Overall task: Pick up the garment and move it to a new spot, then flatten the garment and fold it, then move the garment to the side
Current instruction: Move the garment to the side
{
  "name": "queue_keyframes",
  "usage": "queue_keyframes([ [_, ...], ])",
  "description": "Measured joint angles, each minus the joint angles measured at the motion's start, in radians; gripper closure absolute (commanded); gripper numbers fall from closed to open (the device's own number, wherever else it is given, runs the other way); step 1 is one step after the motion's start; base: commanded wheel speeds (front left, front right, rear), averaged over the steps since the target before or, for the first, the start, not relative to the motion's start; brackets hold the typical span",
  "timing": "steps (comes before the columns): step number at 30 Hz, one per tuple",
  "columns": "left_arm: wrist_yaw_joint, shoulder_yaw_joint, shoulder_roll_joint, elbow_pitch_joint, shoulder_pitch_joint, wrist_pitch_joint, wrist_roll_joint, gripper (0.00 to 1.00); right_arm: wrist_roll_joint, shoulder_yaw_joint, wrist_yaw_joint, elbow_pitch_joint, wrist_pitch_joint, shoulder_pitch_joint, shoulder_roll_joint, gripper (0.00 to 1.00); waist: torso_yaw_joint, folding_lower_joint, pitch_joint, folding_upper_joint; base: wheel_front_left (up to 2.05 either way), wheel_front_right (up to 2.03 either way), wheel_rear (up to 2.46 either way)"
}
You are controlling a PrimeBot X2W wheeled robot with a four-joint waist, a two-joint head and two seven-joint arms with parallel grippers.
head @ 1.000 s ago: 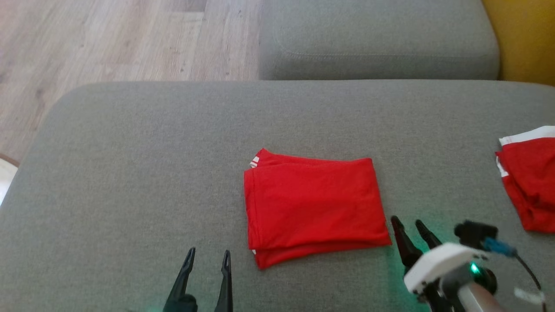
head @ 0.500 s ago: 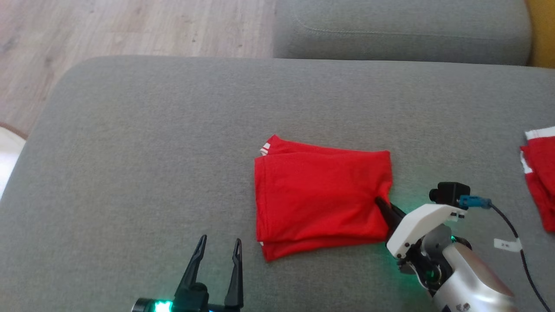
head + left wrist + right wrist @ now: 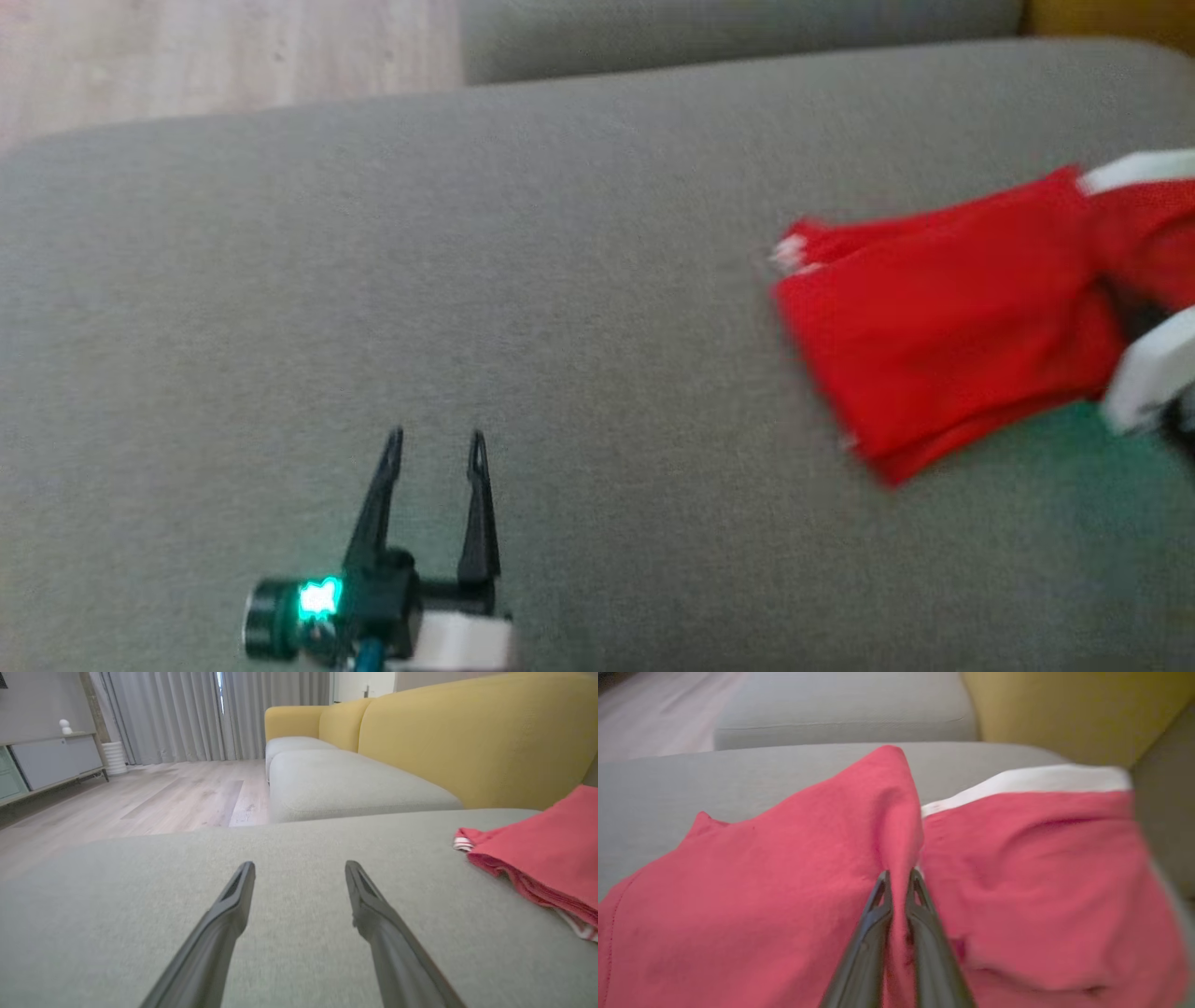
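The folded red garment (image 3: 934, 327) is shown lying on the grey sofa cushion (image 3: 467, 280), toward the robot's right, with its right-hand edge drawn up into a ridge. This ridge is clamped between the two dark fingers of the right tool (image 3: 899, 877), which are pressed together on the fabric. In the head view the tool's white housing is seen at the right edge of the frame, the fingertips being covered by cloth. A second red garment (image 3: 1041, 858), edged with a white band (image 3: 1017, 781), is seen just beside the gripped edge. Whether the two pieces touch cannot be told through the blur. The left tool (image 3: 436, 443) is held over bare cushion at the lower left of the head view, well apart from the folded red garment, with its fingers spread wide. In the left wrist view the garment's stacked layers and a white-striped corner (image 3: 462, 843) are seen at the right. Beyond the cushion, another grey seat (image 3: 336, 784), a yellow backrest (image 3: 467, 737), a wooden floor (image 3: 163, 798) and grey curtains (image 3: 187, 714) are visible.
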Motion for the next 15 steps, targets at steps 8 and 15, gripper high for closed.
queue_keyframes([
  [8, -0.022, 0.042, -0.028, -0.056, -0.060, -0.003, 0.041, 0.00, -0.025, -0.065, 0.000, 0.011, -0.014, -0.116, -0.179, 0.93, -0.055, 0.0001, 0.094, 0.0000, 0.00, 0.00, 0.00],
  [15, -0.070, 0.063, -0.051, -0.049, -0.074, -0.003, 0.062, 0.00, -0.057, -0.126, 0.000, 0.031, -0.064, -0.117, -0.120, 0.00, -0.083, 0.0000, 0.101, 0.0000, 0.00, 0.00, 0.00],
])
